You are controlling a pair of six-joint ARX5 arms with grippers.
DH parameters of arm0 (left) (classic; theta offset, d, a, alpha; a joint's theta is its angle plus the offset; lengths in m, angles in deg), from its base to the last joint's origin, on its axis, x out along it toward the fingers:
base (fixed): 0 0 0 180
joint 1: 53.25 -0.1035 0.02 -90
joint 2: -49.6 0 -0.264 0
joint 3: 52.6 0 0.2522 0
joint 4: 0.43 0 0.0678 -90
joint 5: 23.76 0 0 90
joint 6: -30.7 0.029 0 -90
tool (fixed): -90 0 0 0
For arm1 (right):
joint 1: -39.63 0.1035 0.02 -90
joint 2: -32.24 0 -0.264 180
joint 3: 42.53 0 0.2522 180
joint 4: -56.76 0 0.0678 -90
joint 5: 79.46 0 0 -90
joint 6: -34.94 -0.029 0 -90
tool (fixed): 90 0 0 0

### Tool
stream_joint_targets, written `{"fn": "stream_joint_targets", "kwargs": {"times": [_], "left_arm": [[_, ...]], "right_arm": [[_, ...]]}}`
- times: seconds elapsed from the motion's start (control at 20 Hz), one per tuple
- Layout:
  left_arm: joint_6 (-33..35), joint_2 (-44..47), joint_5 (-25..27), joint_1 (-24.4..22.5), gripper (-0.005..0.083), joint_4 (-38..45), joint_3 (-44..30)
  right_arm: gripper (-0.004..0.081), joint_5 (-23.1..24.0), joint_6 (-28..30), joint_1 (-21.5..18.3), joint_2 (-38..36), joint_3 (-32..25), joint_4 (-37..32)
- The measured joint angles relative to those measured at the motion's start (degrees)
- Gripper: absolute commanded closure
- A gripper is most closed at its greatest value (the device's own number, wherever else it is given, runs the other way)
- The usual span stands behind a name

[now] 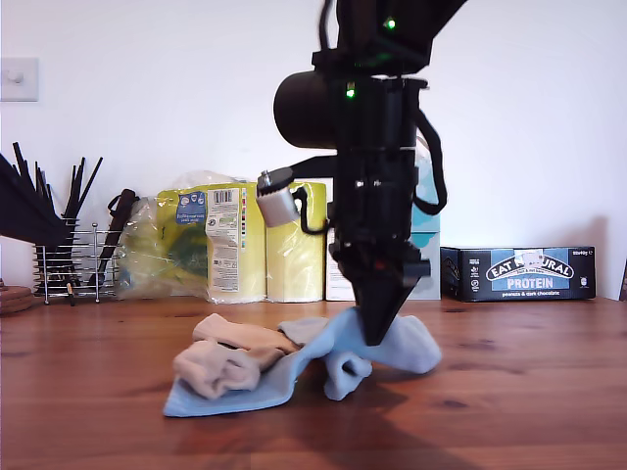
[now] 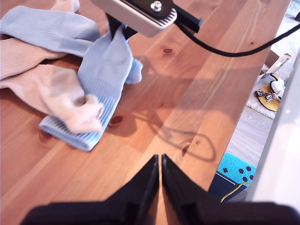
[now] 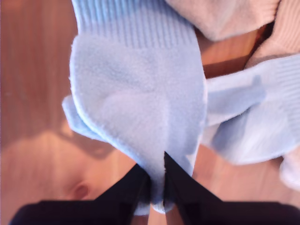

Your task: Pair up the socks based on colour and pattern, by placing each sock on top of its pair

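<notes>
From the exterior view's left, the soft beige ribbed socks (image 1: 233,357) are lying bunched on one pale blue-grey ribbed sock (image 1: 230,397) – we are pinching its mate, the other blue-grey sock (image 3: 140,93), in my second gripper (image 3: 157,187) for lifting across onto it – my first gripper (image 2: 158,176) is hovering closed, empty.

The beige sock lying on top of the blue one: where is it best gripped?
Probably at the bunched end of the beige sock, toward the exterior view's left. It humps up off the blue sock beneath, so jaws coming from above could pinch that fold without catching the blue fabric.
</notes>
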Motion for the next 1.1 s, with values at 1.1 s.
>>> {"fn": "stream_joint_targets", "kwargs": {"times": [1.1], "left_arm": [[0.0,0.0,0.0,0.0,0.0793,-0.07,0.0]], "right_arm": [[0.078,18.08,-52.78,-8.55,-5.44,8.83,29.29]]}}
